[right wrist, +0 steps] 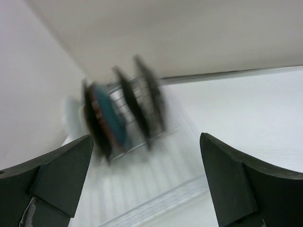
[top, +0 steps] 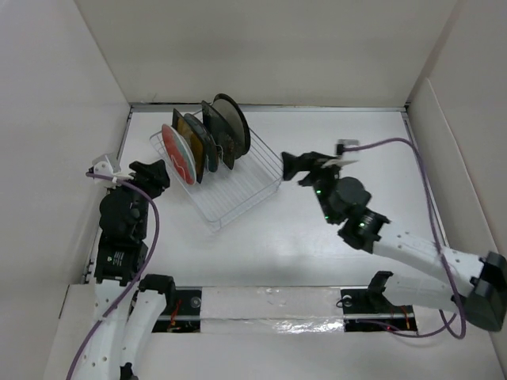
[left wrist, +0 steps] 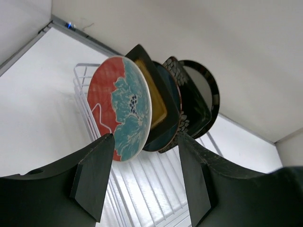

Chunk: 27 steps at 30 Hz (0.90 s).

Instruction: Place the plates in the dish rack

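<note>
Standing on edge in a close row, the plates (top: 204,144) fill the far end of the clear, thin-ribbed rectangular dish rack (top: 242,199), which sits slantwise on the white table (top: 333,261) towards its far left corner. The ribs seem to be what keeps each plate upright and apart from the next, faces turned the same way.

From the left wrist view I can tell five apart. The round red plate with teal flowers (left wrist: 118,111) is nearest. The square black-and-gold plate (left wrist: 157,97) is behind it, and then comes the round teal plate (left wrist: 173,94). After that stands the square dark floral plate (left wrist: 182,122), with the round dark-rimmed cream plate (left wrist: 201,90) at the back. A sixth I cannot pick out. No plate lies loose on the table, so the loading looks finished or nearly so.

The left pincer (top: 152,176) hangs just beside the rack's near left side, facing the red plate. Its jaws are about half open, with nothing between them and nothing touched. The right pincer (top: 298,168) sits off the rack's right edge, close to it but apart. Its jaws gape wide, and they are empty. Its own view is smeared, so I judge that arm to be moving, though which way I cannot tell.
</note>
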Each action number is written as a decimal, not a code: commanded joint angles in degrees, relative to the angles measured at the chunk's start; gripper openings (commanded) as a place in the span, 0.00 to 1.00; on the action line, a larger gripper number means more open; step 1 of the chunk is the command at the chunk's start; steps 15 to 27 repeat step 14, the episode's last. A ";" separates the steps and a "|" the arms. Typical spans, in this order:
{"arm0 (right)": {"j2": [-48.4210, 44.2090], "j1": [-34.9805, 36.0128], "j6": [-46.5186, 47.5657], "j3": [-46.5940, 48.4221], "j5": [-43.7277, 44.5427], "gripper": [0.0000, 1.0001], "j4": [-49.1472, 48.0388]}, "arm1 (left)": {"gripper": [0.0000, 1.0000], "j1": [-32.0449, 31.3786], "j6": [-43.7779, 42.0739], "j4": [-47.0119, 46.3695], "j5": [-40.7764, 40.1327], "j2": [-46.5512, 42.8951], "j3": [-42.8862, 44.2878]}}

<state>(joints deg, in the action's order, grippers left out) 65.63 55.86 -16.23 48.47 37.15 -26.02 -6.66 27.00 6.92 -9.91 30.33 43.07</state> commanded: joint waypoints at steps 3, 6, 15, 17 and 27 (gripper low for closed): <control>-17.18 -13.47 -8.02 -6.02 1.09 1.00 5.31 | 0.53 0.15 -0.02 -4.89 0.68 -5.79 0.26; -23.86 -18.84 -8.47 -7.86 -1.37 1.00 8.53 | 0.54 0.15 -0.37 -5.77 2.88 -6.94 2.45; -25.38 -25.53 -11.72 -8.49 -11.03 1.00 12.30 | 0.55 0.15 -0.02 -9.20 5.52 -6.95 2.81; -25.38 -25.53 -11.72 -8.49 -11.03 1.00 12.30 | 0.55 0.15 -0.02 -9.20 5.52 -6.95 2.81; -25.38 -25.53 -11.72 -8.49 -11.03 1.00 12.30 | 0.55 0.15 -0.02 -9.20 5.52 -6.95 2.81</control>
